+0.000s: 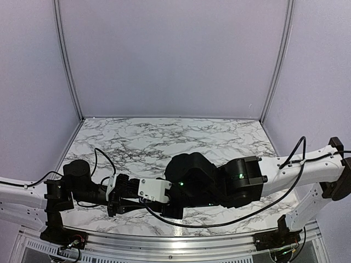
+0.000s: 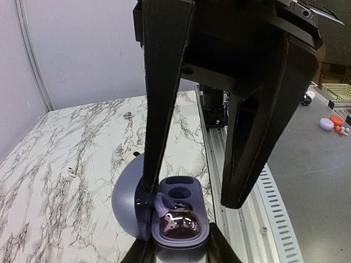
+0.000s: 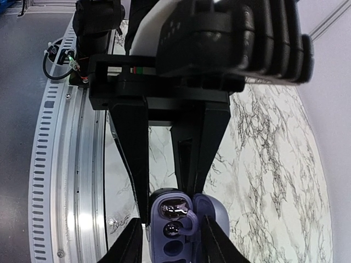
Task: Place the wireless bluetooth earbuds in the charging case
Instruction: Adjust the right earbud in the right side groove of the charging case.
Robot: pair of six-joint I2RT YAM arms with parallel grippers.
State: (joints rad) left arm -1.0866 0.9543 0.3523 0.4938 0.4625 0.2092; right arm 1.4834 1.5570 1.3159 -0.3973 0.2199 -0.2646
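The lavender charging case (image 2: 181, 241) is held open above the marble near the front rail, its lid (image 2: 126, 197) swung aside. A glossy dark-purple bud with a lavender wing (image 2: 178, 224) sits in the near well; the far well (image 2: 178, 192) is empty. My left gripper (image 2: 178, 256) is shut on the case body. My right gripper (image 3: 173, 245) is open and straddles the case (image 3: 170, 224), one finger (image 2: 156, 164) at the hinge, the other (image 2: 247, 164) apart from it. Tiny pale marks show on the marble, too small to make out. In the top view the case is hidden under the arms.
A slotted aluminium rail (image 2: 247, 213) runs along the table's front edge beside the case. Beyond it a grey bench holds small pink and orange items (image 2: 332, 123) and a basket (image 2: 337, 90). The marble top (image 1: 164, 142) is walled at the back and sides.
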